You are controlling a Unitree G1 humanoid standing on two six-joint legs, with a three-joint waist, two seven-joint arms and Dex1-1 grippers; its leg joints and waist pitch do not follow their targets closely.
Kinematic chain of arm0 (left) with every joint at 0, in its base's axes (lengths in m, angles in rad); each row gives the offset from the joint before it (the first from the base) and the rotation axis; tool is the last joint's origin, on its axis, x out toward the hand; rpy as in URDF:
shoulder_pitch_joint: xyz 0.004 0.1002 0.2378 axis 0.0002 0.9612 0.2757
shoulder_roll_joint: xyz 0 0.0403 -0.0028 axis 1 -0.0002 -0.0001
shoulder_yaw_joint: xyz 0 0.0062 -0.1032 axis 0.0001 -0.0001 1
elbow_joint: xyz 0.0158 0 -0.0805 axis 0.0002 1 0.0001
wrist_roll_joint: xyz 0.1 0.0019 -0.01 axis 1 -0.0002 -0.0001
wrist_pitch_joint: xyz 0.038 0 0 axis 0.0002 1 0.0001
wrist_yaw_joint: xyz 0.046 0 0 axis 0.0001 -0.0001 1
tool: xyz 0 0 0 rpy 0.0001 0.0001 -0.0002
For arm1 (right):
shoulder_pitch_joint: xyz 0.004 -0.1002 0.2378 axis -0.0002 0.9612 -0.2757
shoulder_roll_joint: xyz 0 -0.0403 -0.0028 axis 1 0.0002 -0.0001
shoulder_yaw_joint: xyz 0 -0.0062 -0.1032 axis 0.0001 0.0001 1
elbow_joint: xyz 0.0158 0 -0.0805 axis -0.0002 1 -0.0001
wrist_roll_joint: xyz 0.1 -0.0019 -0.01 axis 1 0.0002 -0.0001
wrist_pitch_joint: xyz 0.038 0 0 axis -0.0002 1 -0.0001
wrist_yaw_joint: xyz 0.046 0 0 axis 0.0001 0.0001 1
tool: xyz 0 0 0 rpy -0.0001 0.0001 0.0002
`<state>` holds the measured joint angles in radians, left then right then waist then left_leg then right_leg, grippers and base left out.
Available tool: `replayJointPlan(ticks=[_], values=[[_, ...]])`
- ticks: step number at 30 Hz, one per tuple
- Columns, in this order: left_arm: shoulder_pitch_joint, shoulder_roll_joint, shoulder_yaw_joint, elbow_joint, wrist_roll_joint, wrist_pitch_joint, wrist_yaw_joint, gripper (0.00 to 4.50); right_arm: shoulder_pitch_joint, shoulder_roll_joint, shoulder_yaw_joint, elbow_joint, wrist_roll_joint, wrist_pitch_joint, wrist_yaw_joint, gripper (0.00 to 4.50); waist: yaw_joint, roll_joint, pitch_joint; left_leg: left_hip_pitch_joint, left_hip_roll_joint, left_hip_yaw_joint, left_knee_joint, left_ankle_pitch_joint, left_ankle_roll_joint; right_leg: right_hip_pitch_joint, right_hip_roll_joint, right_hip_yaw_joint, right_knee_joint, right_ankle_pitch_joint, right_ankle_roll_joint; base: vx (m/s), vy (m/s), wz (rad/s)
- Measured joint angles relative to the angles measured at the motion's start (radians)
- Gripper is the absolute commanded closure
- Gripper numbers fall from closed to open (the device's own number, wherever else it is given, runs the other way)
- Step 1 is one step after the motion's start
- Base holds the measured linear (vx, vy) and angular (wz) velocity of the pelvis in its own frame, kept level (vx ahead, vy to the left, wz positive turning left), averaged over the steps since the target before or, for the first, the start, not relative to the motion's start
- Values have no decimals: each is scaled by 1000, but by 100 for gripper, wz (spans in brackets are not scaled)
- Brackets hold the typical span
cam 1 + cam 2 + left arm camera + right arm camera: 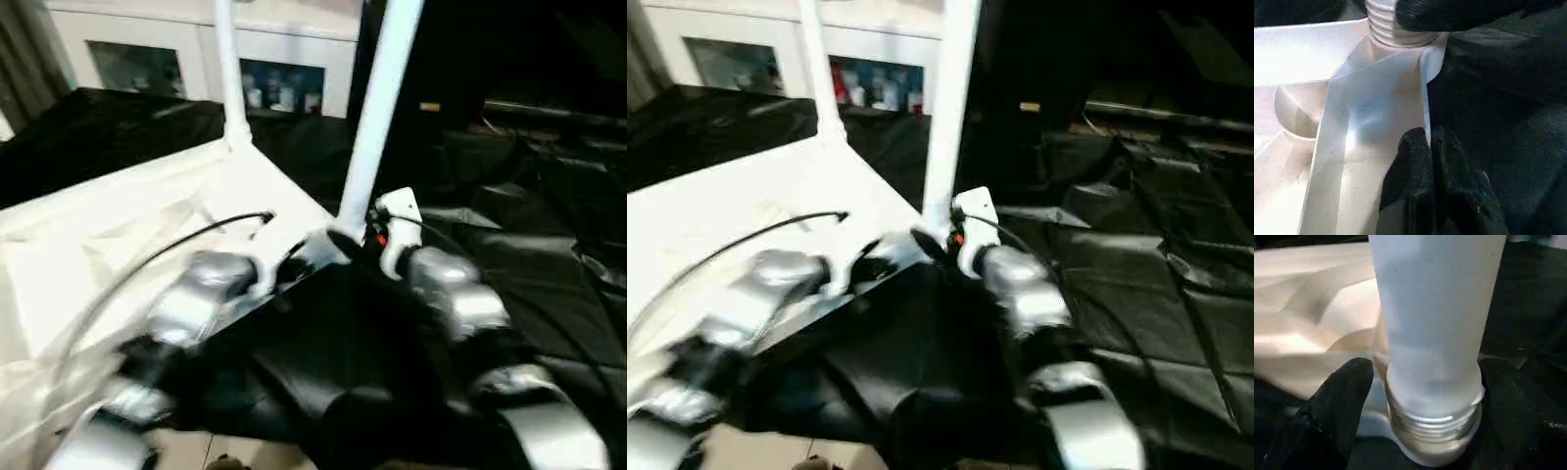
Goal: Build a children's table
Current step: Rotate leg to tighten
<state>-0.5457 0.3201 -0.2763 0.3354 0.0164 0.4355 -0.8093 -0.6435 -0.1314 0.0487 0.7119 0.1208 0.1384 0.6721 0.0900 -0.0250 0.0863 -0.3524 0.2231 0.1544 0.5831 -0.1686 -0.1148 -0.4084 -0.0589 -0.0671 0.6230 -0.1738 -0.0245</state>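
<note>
Now left hand [1425,196] nearest, fingers pinched narrow against rim of upturned tabletop [118,235] on black-draped surface [549,255]. Just beyond, right hand [1415,396] spread wide around threaded base of near leg [377,117], not gripping; leg axis upright, partly screwed in. Farther, second leg [227,69] stands at back corner.

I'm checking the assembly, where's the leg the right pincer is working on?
The near leg stands upright at the upturned tabletop's near corner, the right pincer open around its threaded base.
</note>
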Motion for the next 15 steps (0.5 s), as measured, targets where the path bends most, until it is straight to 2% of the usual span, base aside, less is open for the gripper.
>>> replayJointPlan(ticks=[4, 8, 15], values=[[34, 67, -5, -40, -22, -48, -100, 450, 31, -66, 41, -44, 3, 3, 138, 71, 3, 0, 0, 0, 0, 0, -6, 0, 0, -2, 0, -1, 0, -2, -3, 0, 0, 0], [69, 122, -9, -93, -66, -59, -232, 450, 64, -113, 89, -105, 4, 3, 283, 71, 15, 0, 0, -1, 0, 0, -7, 0, 0, -5, 0, -1, -1, -3, -4, 0, 0, 0], [101, 187, -17, -131, -103, -62, -341, 450, 91, -156, 126, -151, 15, 0, 408, 71, 24, 0, 0, -1, 0, 1, -4, 0, 0, -5, 0, -1, 2, -3, -4, 0, 0, 0]])
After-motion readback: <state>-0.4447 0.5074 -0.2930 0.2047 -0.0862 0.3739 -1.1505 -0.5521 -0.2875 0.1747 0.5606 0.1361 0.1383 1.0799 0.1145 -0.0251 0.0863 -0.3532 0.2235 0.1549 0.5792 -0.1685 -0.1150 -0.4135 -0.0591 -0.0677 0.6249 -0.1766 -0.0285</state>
